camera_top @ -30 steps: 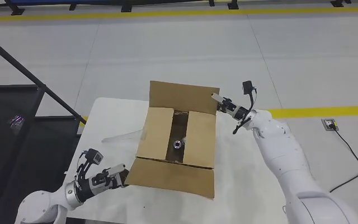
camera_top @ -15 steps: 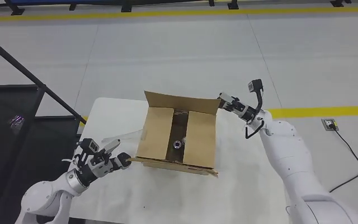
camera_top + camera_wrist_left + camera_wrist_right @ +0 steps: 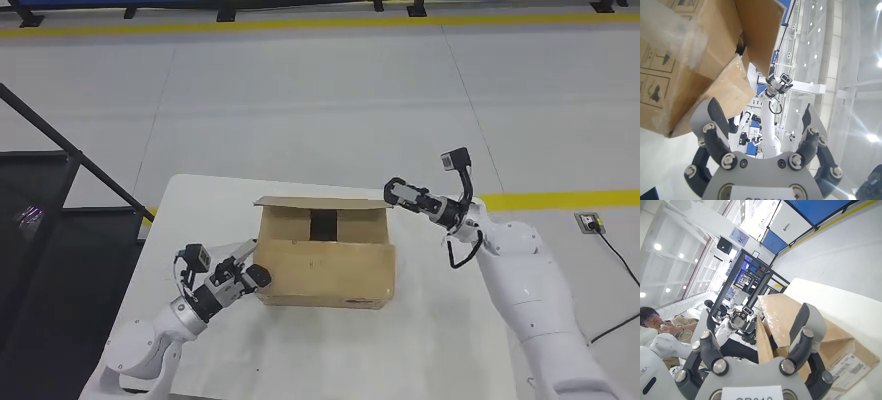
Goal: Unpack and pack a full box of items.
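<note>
Since a second ago we have swung the box's outer flaps up, and it still stands on the table (image 3: pixel 450 330) with its opening on top. Our left gripper (image 3: pixel 257 277), jaws apart, has the box's lower corner just beside one finger; our right gripper (image 3: pixel 391 190), jaws also apart, straddles a flap (image 3: pixel 776 317)

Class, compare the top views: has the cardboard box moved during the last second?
No. The cardboard box has stayed in place: its opening, earlier facing up, still faces up, and only its flaps have moved.
</note>
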Controlling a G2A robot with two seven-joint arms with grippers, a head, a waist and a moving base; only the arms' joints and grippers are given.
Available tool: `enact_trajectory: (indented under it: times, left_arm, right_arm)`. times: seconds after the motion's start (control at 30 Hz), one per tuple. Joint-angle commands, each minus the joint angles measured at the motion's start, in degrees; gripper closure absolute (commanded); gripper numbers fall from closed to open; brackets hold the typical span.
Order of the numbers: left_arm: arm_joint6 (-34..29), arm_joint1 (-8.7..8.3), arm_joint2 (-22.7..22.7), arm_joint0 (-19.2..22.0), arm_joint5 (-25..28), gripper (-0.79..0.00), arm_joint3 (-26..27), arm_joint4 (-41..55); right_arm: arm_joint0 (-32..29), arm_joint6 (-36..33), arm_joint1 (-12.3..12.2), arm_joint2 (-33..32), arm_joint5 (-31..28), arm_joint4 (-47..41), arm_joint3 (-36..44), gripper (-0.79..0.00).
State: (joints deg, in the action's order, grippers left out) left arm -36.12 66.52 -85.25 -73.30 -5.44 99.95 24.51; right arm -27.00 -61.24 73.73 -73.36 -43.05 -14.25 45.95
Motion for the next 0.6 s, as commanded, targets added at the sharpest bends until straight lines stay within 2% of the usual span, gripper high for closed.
enact_trajectory:
  times: [0.0, 0.17, 0.43, 0.57]
  left_arm:
    - [0.86, 0.08, 0.70, 0.26, -0.02, -0.785, -0.05, -0.02]
    - [2.28, 0.13, 1.30, 0.50, 0.72, -0.785, -0.33, -0.79]
    - [5.18, 0.22, 1.58, -0.21, 4.46, -0.785, -0.42, -2.61]
    - [8.16, 0.36, 2.36, -1.18, 7.81, -0.785, 0.08, -5.48]
  right_arm:
    - [-0.12, -1.69, -0.69, 0.62, 1.69, -0.63, 0.95, -0.785]
    - [1.47, -7.09, -1.35, 2.57, 8.13, -1.24, -0.07, -0.785]
    - [2.72, -7.18, -0.73, 6.19, 18.52, -0.50, 0.33, -0.785]
    - [2.05, -7.55, -0.50, 7.20, 20.40, -1.81, 1.92, -0.785]
